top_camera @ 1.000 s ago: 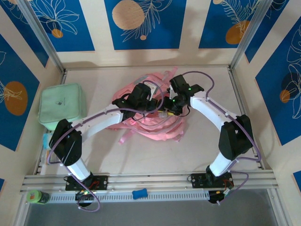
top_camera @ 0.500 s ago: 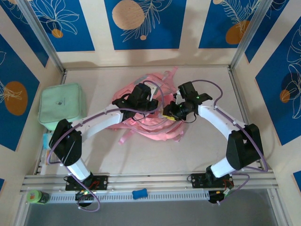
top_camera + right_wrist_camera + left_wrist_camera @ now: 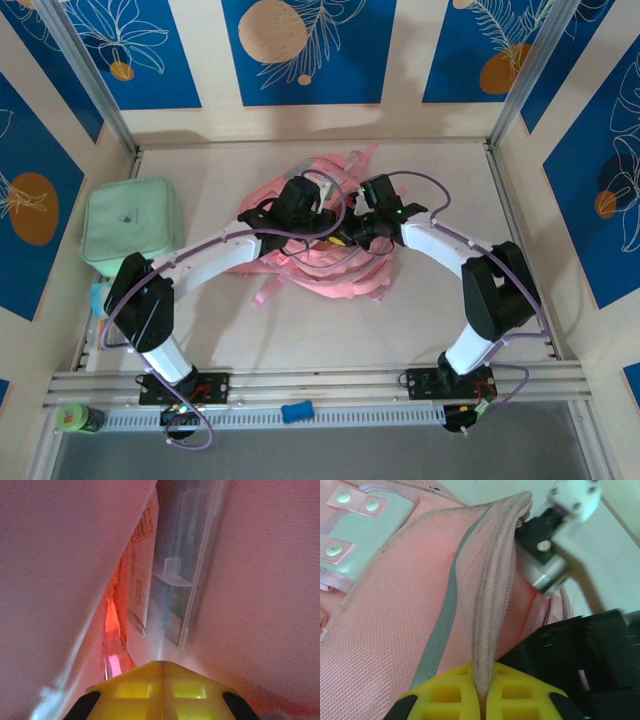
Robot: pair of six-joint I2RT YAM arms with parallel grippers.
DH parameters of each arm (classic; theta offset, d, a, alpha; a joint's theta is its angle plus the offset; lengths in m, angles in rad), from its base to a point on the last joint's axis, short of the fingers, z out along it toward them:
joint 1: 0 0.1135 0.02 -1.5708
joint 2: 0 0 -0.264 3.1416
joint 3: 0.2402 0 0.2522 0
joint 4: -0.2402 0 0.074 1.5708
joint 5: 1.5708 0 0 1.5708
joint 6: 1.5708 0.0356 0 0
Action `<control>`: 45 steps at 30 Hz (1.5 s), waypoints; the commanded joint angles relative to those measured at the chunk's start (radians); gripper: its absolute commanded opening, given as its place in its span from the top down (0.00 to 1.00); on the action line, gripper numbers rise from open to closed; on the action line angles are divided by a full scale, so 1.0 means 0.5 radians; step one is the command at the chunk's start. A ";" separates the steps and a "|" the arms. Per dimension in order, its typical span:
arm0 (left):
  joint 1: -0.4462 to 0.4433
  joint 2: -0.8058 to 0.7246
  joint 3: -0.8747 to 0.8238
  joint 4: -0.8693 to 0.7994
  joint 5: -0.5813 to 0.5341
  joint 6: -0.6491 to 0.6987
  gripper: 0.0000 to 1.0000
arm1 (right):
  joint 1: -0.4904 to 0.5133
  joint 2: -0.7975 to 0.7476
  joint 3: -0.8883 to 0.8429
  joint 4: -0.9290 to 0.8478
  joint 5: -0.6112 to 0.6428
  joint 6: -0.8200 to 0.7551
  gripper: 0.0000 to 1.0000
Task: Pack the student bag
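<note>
The pink student bag (image 3: 320, 268) lies crumpled in the middle of the table with its straps spread out. My left gripper (image 3: 335, 232) is shut on the bag's opening rim (image 3: 492, 605), which runs up from between the yellow pads (image 3: 482, 700) and is held raised. My right gripper (image 3: 356, 232) reaches in from the right, beside the left one. In the right wrist view its pads (image 3: 162, 667) are pressed together inside the pink lining (image 3: 265, 580). Just ahead of them sit a clear plastic case (image 3: 185, 555) and a printed card (image 3: 142, 565).
A mint-green square soft case (image 3: 132, 225) lies at the left wall. A green bottle (image 3: 80, 417) and a small blue piece (image 3: 297, 411) rest along the front rail. Low walls close in the table on three sides. The right arm's wrist (image 3: 560, 555) crowds the left gripper.
My right gripper has closed, from open to pads together. Its arm swung out to the right, then came back left toward the bag's opening. The left arm has kept still, holding the rim.
</note>
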State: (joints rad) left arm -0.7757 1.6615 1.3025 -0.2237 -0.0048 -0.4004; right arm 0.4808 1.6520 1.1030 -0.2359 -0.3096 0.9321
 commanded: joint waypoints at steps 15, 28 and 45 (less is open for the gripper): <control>-0.019 -0.021 0.064 0.011 0.129 -0.087 1.00 | -0.281 -0.740 -0.407 -0.250 0.162 -0.198 0.81; 0.140 -0.574 -0.493 0.249 0.400 -0.328 0.47 | 0.190 -0.928 -0.240 -0.937 0.863 -0.383 0.66; 0.613 -0.350 -0.984 0.789 0.516 -0.711 0.50 | 1.022 -0.006 0.306 -0.636 1.598 0.203 0.48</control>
State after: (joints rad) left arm -0.4770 1.4563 0.8280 0.0711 0.2363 -0.7078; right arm 0.9859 1.6157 1.2255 -0.5827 0.3973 0.9714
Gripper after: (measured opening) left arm 0.506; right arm 0.521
